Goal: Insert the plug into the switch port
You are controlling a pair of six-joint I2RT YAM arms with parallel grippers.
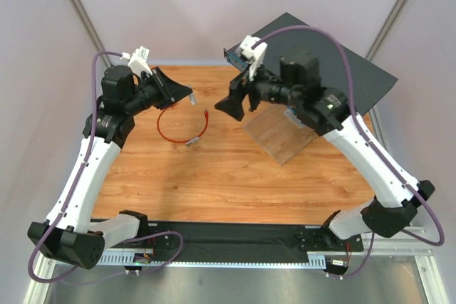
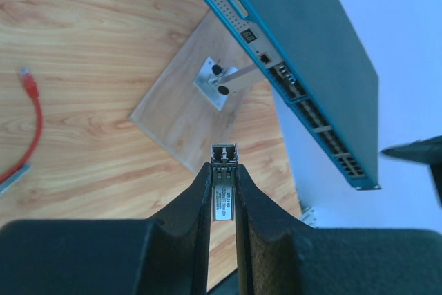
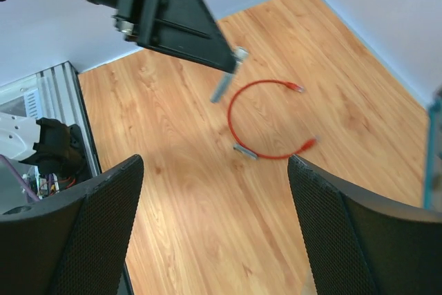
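Note:
The thin red cable [image 1: 179, 127] lies curled on the wooden table between the arms. One red plug [image 2: 27, 81] lies free on the wood; both ends show in the right wrist view [image 3: 295, 88], [image 3: 307, 144]. The switch [image 2: 311, 32] is a wide dark box propped up at the back right, its row of ports [image 2: 324, 132] on the teal front face. My left gripper [image 2: 224, 167] is shut on a small grey metal module [image 2: 224, 153], held in the air and pointing towards the switch. My right gripper [image 3: 215, 164] is open and empty, hovering in front of the switch [image 1: 342, 62].
A light wooden board [image 2: 186, 119] with a metal bracket [image 2: 217, 81] lies under the switch. A second grey metal stub [image 3: 246, 150] lies by the cable. The right finger's tip [image 2: 414, 151] shows at the right of the left wrist view. White walls enclose the table.

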